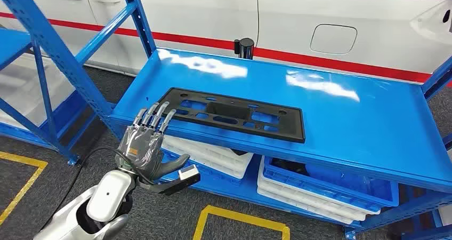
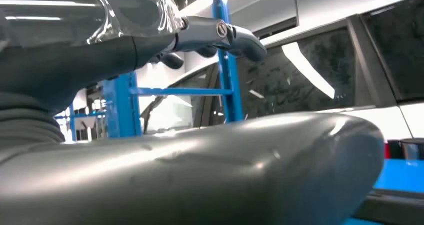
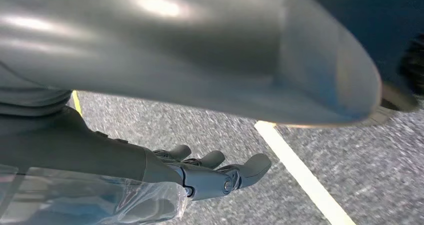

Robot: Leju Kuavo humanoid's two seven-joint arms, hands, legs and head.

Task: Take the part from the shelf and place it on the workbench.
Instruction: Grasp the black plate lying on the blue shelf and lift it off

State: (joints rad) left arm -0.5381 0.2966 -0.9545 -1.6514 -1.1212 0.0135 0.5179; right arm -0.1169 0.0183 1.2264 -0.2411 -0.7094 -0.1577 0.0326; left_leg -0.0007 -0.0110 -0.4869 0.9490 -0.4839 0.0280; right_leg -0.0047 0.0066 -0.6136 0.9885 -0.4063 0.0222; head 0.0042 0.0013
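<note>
- The black part (image 1: 233,114) is laid flat on the blue shelf (image 1: 341,117), near the front edge.
- The left hand (image 1: 145,146) is held up just left of the part, fingers spread, nothing gripped.
- The right hand (image 3: 200,175) is hung above the grey floor (image 3: 240,130), fingers apart, nothing held.

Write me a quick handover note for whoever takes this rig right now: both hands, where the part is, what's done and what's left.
Left hand: open, raised, fingers at the near left corner of the black part; contact unclear.
Right hand: holds nothing, fingers loosely extended, above grey floor.
Part: flat on the blue shelf.
Done: left hand brought up to the part.
Left: grasp, lift, carry to the workbench.
</note>
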